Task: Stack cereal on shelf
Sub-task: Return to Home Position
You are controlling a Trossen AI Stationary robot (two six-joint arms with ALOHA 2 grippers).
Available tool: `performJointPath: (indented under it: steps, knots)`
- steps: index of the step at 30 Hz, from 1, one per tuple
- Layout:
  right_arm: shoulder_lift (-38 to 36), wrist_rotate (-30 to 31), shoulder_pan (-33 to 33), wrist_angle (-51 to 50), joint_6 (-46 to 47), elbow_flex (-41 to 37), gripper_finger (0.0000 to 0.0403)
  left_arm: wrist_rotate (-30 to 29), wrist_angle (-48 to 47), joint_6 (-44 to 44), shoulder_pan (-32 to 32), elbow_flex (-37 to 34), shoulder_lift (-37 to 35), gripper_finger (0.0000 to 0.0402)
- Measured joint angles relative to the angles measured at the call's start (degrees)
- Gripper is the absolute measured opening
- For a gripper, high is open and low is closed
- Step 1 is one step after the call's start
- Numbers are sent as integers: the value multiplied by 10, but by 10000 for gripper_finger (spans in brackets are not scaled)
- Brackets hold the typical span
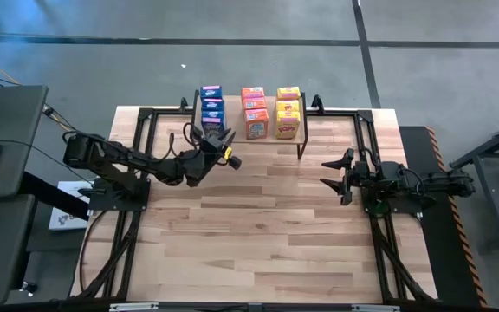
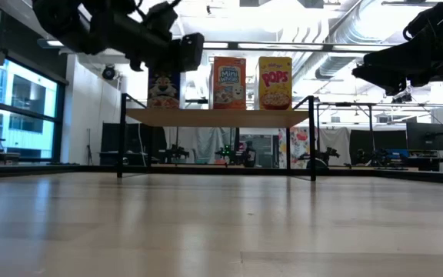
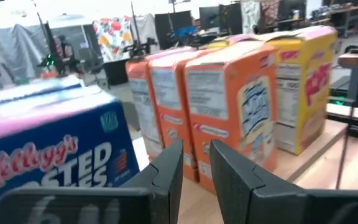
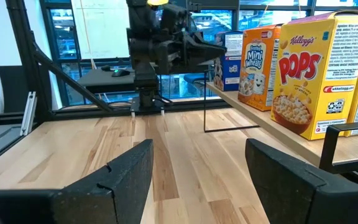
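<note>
Cereal: all boxes that can be seen stand upright on the shelf [image 2: 218, 118], at the upper centre of the high view. They form three rows by colour: blue boxes [image 1: 212, 107] on the left, orange boxes [image 1: 255, 111] in the middle, yellow boxes [image 1: 288, 111] on the right. Each row runs up the frame, front to rear of the shelf, three boxes deep as far as can be read. None lies on the surface [image 1: 258, 234].

Left hand [image 1: 225, 146]: just below the blue row and nearest the cereal. The boxes lie up and slightly right of it. Its wrist view shows a narrow gap between the fingers and nothing held.

Right hand [image 1: 337, 174]: at the right middle of the frame, well apart from the shelf, spread wide and empty.

Judgement: stacking appears complete. The left arm's retreat should run down and left, away from the blue row; any drift upward risks nudging the front blue box.
</note>
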Motion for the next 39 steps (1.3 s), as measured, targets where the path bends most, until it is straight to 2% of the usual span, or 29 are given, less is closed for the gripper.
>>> performJointPath:
  steps: [5,10,15,18,20,24,26,32,39]
  knots:
    - [0,0,0,0,0,0,248,7,-1,52,-26,0,-26,72]
    - [0,0,0,0,0,0,248,43,-17,126,-69,0,-70,72]
    - [0,0,0,0,0,0,248,88,-133,122,-107,0,-148,72]
    - [0,0,0,0,0,0,248,153,-210,85,-114,-12,-208,72]
    - [0,0,0,0,0,0,248,227,-246,62,-112,-28,-250,72]
    - [0,0,0,0,0,0,248,377,-263,41,-100,-72,-332,72]
    - [0,0,0,0,0,0,248,412,-266,31,-98,-96,-366,72]
    - [0,0,0,0,0,0,248,423,-310,16,-98,-163,-456,72]
    - [0,0,0,0,0,0,248,457,-290,15,-98,-255,-553,72]
